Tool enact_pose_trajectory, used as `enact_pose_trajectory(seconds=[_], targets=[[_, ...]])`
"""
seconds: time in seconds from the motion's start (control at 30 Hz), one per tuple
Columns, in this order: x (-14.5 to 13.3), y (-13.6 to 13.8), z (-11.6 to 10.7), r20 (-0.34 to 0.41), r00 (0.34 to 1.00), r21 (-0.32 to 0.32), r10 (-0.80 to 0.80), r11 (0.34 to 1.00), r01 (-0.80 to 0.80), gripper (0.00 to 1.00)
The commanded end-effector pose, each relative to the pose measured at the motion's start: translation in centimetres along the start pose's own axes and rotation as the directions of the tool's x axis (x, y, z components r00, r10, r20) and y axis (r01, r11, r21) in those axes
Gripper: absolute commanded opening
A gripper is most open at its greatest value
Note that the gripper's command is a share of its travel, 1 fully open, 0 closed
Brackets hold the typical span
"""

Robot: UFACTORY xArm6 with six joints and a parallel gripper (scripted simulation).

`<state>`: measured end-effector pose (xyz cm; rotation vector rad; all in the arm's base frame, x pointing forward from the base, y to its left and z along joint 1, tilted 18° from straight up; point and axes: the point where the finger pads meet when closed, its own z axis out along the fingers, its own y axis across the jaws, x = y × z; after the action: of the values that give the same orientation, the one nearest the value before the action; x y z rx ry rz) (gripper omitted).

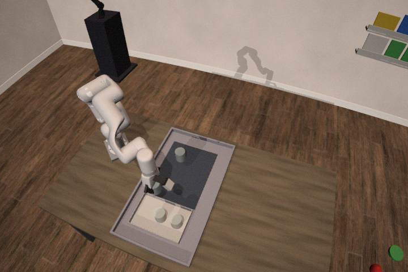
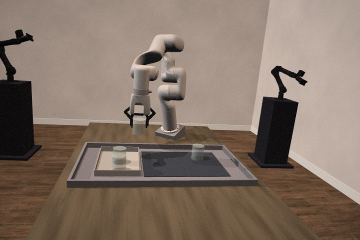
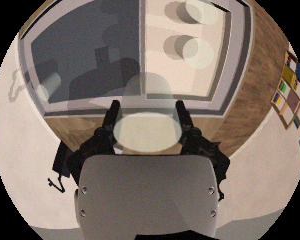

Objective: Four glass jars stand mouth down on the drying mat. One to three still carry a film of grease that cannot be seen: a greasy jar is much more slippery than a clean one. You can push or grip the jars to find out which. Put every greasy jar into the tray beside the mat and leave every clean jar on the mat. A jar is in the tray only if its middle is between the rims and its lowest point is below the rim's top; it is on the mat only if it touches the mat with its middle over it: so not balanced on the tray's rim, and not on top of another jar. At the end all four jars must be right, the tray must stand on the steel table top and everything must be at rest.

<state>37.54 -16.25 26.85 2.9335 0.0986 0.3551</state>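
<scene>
My gripper (image 1: 158,186) (image 2: 139,125) (image 3: 147,108) is shut on a pale glass jar (image 1: 157,188) (image 2: 139,131) (image 3: 147,132). It holds the jar upright in the air, near the base-side edge where mat and tray meet. One jar (image 1: 180,154) (image 2: 197,152) (image 3: 50,86) stands on the dark drying mat (image 1: 195,186) (image 2: 186,171) (image 3: 52,52), towards its end away from the tray. Two jars stand in the cream tray (image 1: 141,221) (image 2: 115,172) (image 3: 162,90): one (image 1: 160,215) (image 3: 198,53) nearer the arm's base, the other (image 1: 176,221) (image 2: 119,164) (image 3: 202,11) farther out. Grease cannot be seen.
The grey steel top (image 1: 205,205) (image 2: 160,178) has a raised rim around tray and mat. The tray's low wall stands close beside the mat. The arm's base (image 1: 114,149) (image 2: 170,132) stands on the wooden table behind the steel top. The tray jars stand close together.
</scene>
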Motion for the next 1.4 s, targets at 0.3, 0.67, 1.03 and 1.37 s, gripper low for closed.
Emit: enact_pose_trajectory(seconds=[0.3,0.67,1.03,1.37], targets=[[-1.3,3.5,-0.1,-0.004,1.000,-0.001,0.000,1.000,0.000,0.00],[-2.4,6.2,-0.1,-0.004,1.000,-0.001,0.000,1.000,0.000,0.00],[-3.7,9.3,-0.1,-0.004,1.000,-0.001,0.000,1.000,0.000,0.00],[-3.7,9.3,0.9,-0.004,1.000,-0.001,0.000,1.000,0.000,0.00]])
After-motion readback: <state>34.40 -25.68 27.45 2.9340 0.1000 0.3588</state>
